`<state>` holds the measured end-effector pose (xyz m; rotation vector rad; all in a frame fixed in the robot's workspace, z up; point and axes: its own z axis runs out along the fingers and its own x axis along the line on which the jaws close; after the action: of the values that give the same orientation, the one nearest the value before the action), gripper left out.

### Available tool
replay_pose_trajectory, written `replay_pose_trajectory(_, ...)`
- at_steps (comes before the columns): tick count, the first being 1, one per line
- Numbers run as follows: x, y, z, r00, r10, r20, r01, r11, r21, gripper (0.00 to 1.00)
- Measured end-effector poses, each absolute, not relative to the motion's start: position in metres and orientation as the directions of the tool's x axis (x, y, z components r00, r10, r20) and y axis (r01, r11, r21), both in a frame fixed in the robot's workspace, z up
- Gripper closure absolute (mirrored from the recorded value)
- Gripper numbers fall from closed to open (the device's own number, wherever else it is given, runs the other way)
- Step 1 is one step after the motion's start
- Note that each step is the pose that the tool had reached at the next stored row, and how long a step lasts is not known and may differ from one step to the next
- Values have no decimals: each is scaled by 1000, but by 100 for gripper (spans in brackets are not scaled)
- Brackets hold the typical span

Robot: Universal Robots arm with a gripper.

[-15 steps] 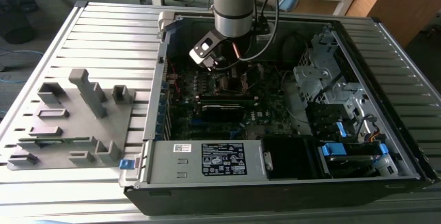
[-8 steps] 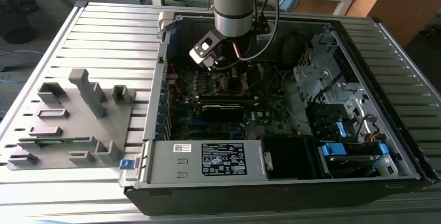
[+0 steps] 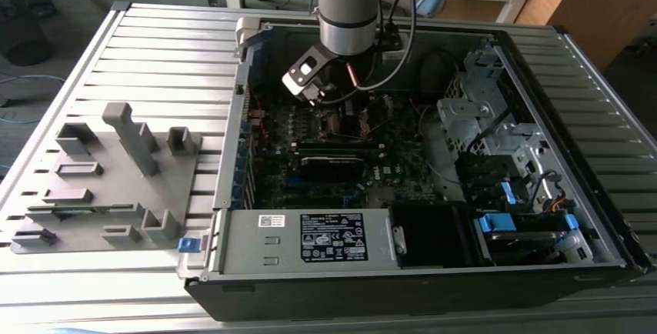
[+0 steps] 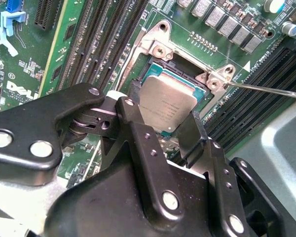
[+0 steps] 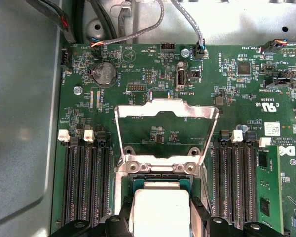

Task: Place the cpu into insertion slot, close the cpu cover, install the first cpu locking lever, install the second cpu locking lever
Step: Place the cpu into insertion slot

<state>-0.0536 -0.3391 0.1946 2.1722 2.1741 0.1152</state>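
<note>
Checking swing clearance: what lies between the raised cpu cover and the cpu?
A metal hinge bracket with two screws, in the first wrist view.

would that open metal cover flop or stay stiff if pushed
The cover looks like thin sheet metal, so probably light but stiff. It stands raised on a hinge beside the socket, so a push would likely swing it, not bend it.

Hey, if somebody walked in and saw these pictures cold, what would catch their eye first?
The black gripper stands out most, closed on the silver cpu right over the insertion slot on the green motherboard. Next to the slot, in the first wrist view, the cpu cover stands swung open. In the exterior view the arm reaches down into an open computer case.
</note>
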Motion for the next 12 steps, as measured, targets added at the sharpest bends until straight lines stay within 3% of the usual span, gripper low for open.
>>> replay_pose_trajectory(12,-53,-339,194,-7,1000,6,995,7,100,46)
